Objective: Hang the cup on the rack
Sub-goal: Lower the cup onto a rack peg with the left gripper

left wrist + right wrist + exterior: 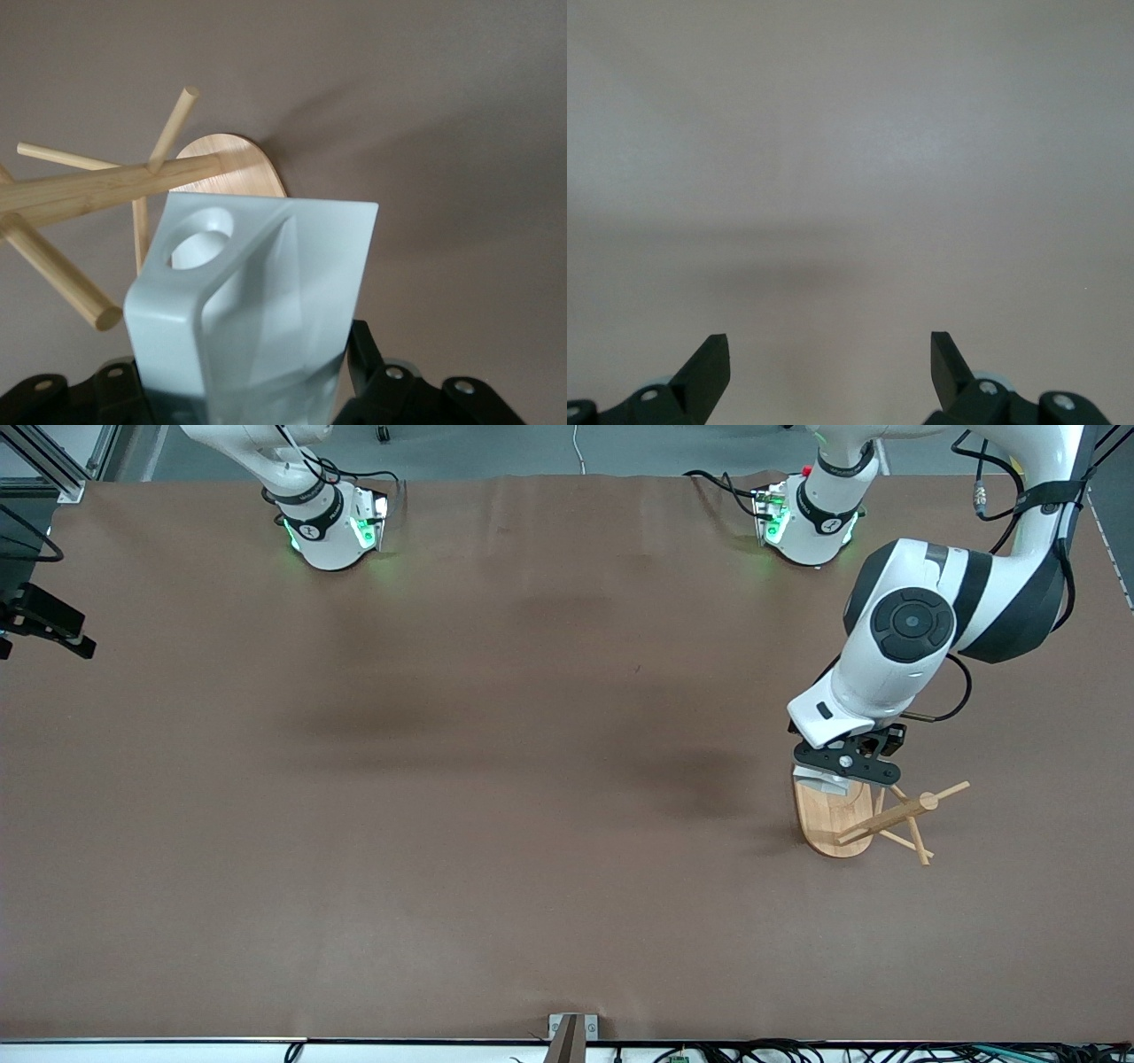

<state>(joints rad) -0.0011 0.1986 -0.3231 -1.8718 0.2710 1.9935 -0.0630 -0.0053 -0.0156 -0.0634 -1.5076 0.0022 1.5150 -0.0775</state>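
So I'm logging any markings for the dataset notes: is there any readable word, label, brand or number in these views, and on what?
None can be read: the cup, the rack and the table are all unmarked. The round emblems on the arm bases are too small to read.

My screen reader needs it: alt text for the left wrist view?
The left claw holds a white cup, its handle hole close to the wooden rack's pegs. The rack's oval base rests on the brown table.
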